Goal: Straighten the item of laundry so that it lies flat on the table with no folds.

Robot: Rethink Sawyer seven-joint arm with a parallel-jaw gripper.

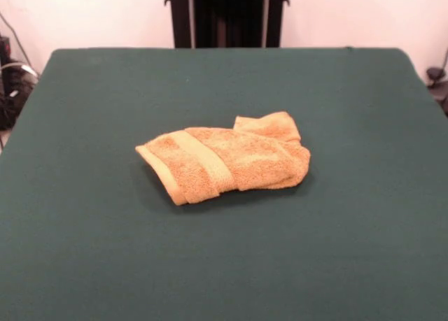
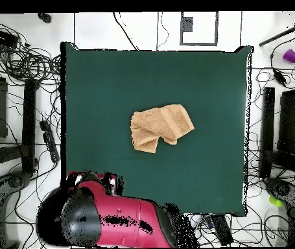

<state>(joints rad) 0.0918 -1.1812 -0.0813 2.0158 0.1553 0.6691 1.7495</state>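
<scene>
Near the middle of the table (image 1: 84, 265), as seen from the front, the towel (image 1: 224, 163) is shown crumpled, doubled over itself, with a smoother woven band running across its left part and one corner turned up at the back. From overhead, the towel (image 2: 160, 128) is seen bunched near the centre of the table (image 2: 98, 78), well apart from every edge; the red arm (image 2: 127, 224) hangs over the lower left corner. The gripper is not clearly seen in either view, but its jaws are open.

An orange-yellow towel (image 1: 224, 158) lay crumpled and folded over itself near the frame's centre on the dark green tabletop (image 1: 105, 251).
</scene>
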